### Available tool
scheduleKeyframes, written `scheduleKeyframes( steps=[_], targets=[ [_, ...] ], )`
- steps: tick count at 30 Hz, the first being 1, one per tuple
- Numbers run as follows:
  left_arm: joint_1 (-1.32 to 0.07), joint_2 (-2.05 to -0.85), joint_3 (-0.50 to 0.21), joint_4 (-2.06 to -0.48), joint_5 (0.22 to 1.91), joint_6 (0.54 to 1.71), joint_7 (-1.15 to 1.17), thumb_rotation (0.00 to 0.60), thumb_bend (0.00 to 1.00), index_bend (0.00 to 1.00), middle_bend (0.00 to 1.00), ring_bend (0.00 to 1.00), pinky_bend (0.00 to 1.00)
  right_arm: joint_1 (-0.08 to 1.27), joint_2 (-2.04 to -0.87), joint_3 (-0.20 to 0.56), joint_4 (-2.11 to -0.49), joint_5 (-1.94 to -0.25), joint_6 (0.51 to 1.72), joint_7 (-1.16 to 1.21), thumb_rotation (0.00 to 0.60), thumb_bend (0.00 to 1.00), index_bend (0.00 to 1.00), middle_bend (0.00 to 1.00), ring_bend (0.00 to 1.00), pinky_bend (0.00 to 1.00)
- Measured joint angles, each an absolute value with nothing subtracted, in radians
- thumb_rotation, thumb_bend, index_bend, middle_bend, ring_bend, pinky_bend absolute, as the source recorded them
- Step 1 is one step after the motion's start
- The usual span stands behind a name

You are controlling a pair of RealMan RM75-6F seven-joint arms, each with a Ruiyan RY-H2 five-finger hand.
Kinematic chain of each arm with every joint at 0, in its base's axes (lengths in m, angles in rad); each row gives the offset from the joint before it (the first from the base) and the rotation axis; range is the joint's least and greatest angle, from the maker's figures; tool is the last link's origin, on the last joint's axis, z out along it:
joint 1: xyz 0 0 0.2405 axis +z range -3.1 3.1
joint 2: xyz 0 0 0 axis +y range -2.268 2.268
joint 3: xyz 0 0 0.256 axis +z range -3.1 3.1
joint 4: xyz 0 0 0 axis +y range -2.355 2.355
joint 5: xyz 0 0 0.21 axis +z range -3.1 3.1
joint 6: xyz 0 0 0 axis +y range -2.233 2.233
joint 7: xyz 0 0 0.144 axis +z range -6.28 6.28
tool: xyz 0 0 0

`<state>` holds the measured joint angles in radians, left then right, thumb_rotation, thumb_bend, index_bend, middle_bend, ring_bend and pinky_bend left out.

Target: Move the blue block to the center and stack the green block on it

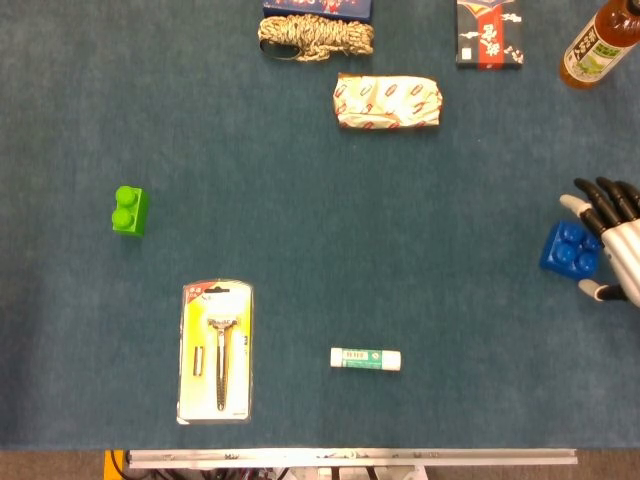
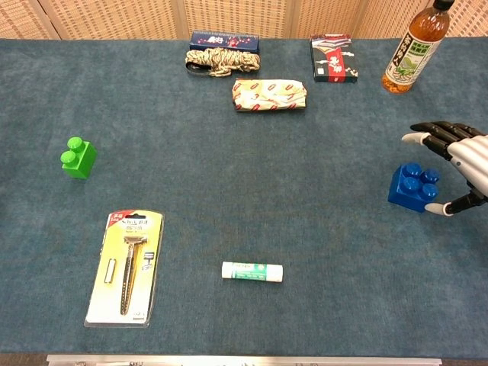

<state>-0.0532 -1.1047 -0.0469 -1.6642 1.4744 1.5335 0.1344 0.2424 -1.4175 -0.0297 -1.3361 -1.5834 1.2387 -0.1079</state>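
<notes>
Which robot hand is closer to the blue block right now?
Right. The right robot hand is open, right beside the blue block, fingers spread over its far side and thumb at its near side, not gripping. The left robot hand shows in neither view.

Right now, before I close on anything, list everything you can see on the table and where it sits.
blue block: 1, blue, right edge, beside the right hand
green block: 1, green, left side
razor pack: 1, yellow card, front left
tube: 1, white and green, front centre, lying flat
wrapped packet: 1, white with red print, back centre
rope bundle: 1, beige and dark, back, in front of dark blue box
patterned box: 1, black, red and white, back right
bottle: 1, amber, green label, back right corner
table: 1, teal cloth
right hand: 1, black and silver, fingers spread at the blue block, holding nothing
left hand: not in view
</notes>
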Motion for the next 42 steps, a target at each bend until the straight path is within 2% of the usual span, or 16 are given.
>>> scheduleKeyframes(
  steps=[30, 42],
  targets=[
    [-0.05, -1.101, -0.05, -1.666, 1.475, 1.534, 0.132, 0.6, 0.25, 0.42, 0.47, 0.3, 0.47, 0.277, -1.453, -0.005, -1.268, -1.519, 1.193, -0.156, 0.6, 0.0, 0.14, 0.07, 0.0, 0.1],
    [-0.051, -1.102, -0.051, -1.666, 1.471, 1.531, 0.136, 0.6, 0.25, 0.42, 0.47, 0.3, 0.47, 0.281, -1.444, 0.008, -1.246, -1.485, 1.173, -0.104, 0.6, 0.0, 0.11, 0.07, 0.0, 0.1]
  ],
)
